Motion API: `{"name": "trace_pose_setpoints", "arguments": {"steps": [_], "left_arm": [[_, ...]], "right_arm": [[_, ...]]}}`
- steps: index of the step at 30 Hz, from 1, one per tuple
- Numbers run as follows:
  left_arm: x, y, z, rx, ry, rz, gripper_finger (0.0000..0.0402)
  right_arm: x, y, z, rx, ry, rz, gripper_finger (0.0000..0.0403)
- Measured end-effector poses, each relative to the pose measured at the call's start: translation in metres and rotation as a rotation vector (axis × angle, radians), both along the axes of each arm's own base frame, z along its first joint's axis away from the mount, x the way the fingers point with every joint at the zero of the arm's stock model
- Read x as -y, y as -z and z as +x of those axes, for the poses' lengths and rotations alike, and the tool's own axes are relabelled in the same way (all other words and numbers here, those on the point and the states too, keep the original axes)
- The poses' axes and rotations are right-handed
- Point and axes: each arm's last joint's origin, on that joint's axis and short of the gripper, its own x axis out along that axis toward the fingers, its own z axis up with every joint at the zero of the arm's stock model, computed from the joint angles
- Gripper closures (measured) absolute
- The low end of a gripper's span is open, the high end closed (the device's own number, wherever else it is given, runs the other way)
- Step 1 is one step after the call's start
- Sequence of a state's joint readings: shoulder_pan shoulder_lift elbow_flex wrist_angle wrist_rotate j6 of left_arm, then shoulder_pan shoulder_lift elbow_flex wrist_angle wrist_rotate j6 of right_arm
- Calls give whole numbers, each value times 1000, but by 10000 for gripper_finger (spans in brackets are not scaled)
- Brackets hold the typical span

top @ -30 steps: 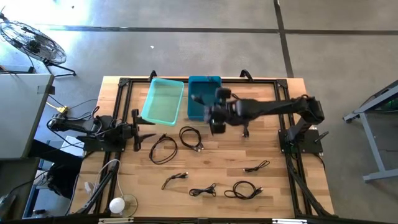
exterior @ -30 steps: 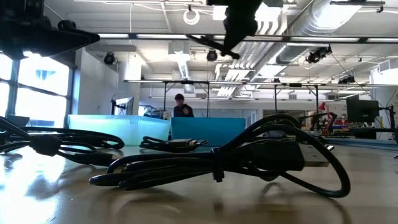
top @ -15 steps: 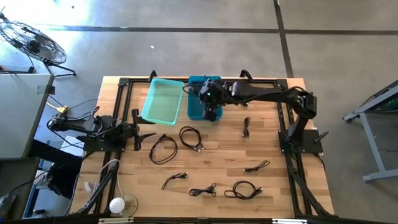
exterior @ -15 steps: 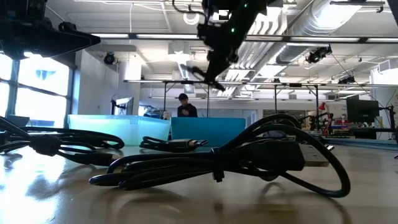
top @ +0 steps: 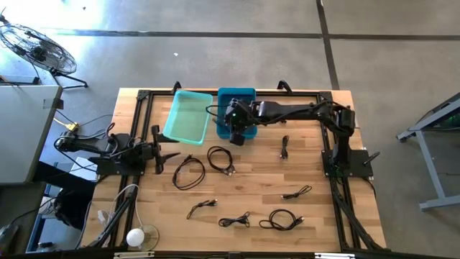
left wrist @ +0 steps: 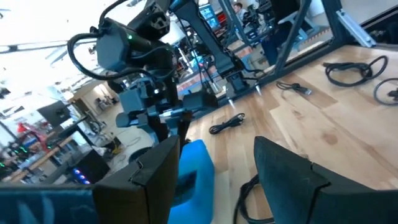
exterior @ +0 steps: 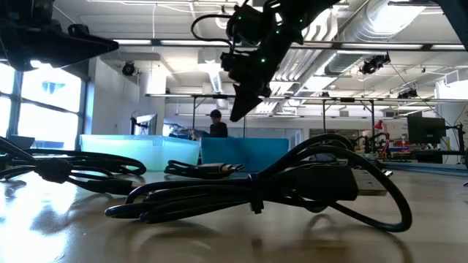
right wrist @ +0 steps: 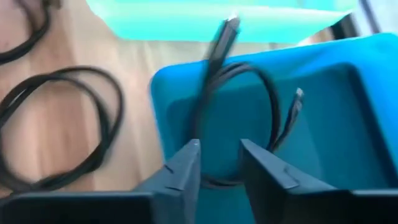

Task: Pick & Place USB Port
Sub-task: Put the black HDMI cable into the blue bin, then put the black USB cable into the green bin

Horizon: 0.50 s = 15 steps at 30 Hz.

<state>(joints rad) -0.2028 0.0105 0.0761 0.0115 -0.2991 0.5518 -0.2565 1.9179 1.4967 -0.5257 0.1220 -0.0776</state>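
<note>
My right gripper (top: 237, 135) (exterior: 238, 113) points down over the dark blue bin (top: 228, 99) at the table's far side, fingers open with a small gap (right wrist: 219, 149). A black USB cable (right wrist: 229, 31) lies loosely coiled below it inside that bin (right wrist: 336, 124); one plug end leans up over the bin's rim and the other plug (right wrist: 297, 96) rests on the bin floor. My left gripper (top: 171, 153) waits open at the table's left side.
A light teal bin (top: 188, 116) stands left of the blue one. Several black cables lie on the wood: two coils (top: 187, 173) (top: 221, 160) near the middle, one (top: 284, 147) to the right, others (top: 234, 220) (top: 282, 219) by the near edge. People show in the room beyond.
My right gripper moved from the table's middle toward the far-left and came down over the dark blue bin. Half a second ago the cable hung below its fingers in the low view; now it no longer hangs there and lies in the bin.
</note>
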Motion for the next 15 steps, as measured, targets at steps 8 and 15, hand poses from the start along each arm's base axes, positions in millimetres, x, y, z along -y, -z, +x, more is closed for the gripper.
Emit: {"name": "trace_pose_setpoints", "arguments": {"steps": [8, 15], "left_arm": [[0, -7, -1, 41, -12, 91, 199], [-1, -8, -2, 30, -20, 124, 199]], "right_arm": [[-1, -32, 1, 90, 0, -36, 220], [-5, -92, -17, 30, 30, -21, 214]]}}
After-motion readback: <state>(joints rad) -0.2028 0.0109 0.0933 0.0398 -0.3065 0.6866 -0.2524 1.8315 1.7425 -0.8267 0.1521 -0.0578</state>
